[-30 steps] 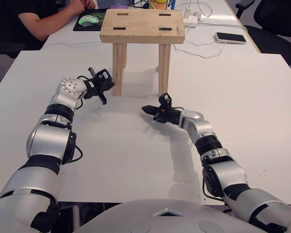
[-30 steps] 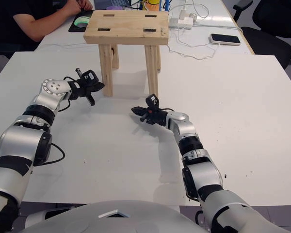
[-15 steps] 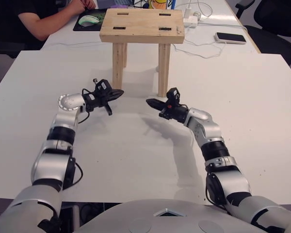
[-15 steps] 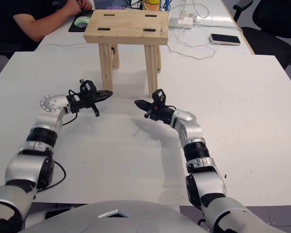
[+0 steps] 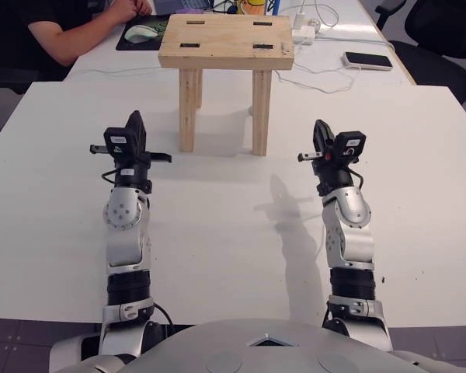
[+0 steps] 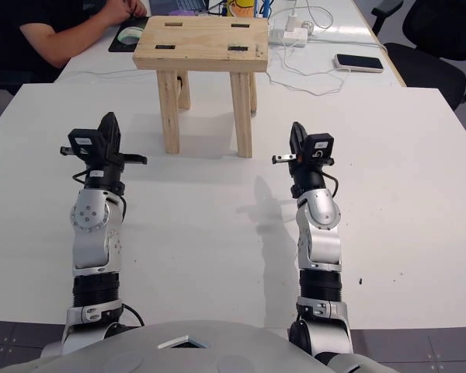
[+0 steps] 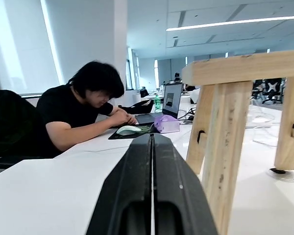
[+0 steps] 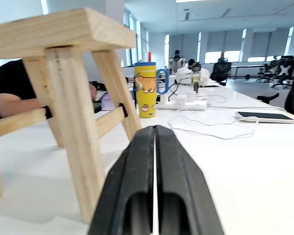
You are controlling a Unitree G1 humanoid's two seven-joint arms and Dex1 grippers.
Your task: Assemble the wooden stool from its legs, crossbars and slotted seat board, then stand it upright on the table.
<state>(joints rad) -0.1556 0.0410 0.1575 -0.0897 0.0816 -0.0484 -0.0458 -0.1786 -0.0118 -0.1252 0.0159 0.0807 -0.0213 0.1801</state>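
Note:
The wooden stool (image 5: 227,43) stands upright at the far middle of the white table (image 5: 419,171), slotted seat on top, legs and crossbars fitted. My left gripper (image 5: 132,126) is raised above the table, short of the stool's left front leg and to its left, fingers pressed together and holding nothing. My right gripper (image 5: 320,134) hovers short of the right front leg and to its right, also shut and empty. Both point forward, past the stool's sides. In the wrist views, the left gripper (image 7: 152,142) points past the stool, which is on its right, and the right gripper (image 8: 156,132) points past the stool (image 8: 63,98), which is on its left.
Behind the stool on the adjoining table lie a phone (image 5: 369,60), white cables and a power strip (image 5: 304,33), a mouse on a dark pad (image 5: 144,33) and a yellow cup (image 8: 146,89). The near table surface between and around my arms is bare.
Both grippers drew back from the stool's front legs and swung apart, turning from pointing inward at each other to pointing forward, left one now farther left, right one farther right.

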